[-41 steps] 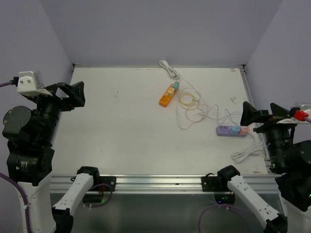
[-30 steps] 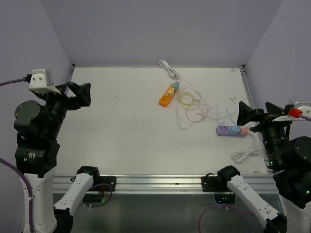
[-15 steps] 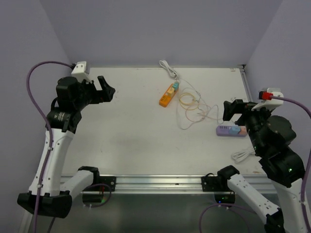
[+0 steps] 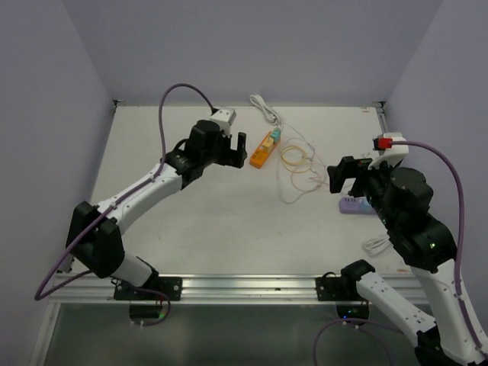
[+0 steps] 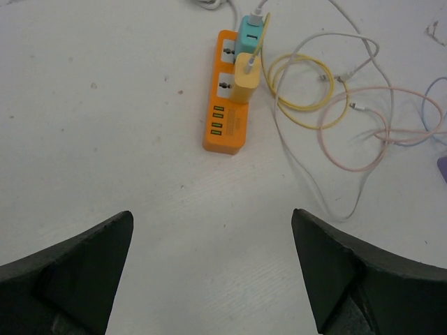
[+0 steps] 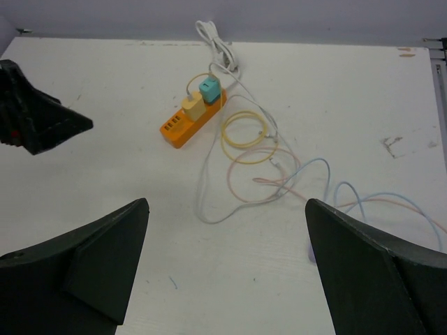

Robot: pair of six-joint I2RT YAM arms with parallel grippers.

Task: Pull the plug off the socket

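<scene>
Left wrist view: a yellow plastic plug [image 5: 246, 78] and a teal plastic plug [image 5: 250, 36] sit plugged into the orange rectangular plastic power strip [image 5: 228, 112]. The left gripper [image 5: 209, 227] hovers near the strip, the right gripper [image 6: 227, 209] well apart from it, both spread wide, holding nothing.

An orange power strip [image 5: 227, 118] lies flat on the white table [image 5: 105, 153], near the middle of its far side, with a yellow plug [image 5: 246, 78] and a teal plug [image 5: 250, 36] seated next to each other in its sockets, both pushed fully home
</scene>
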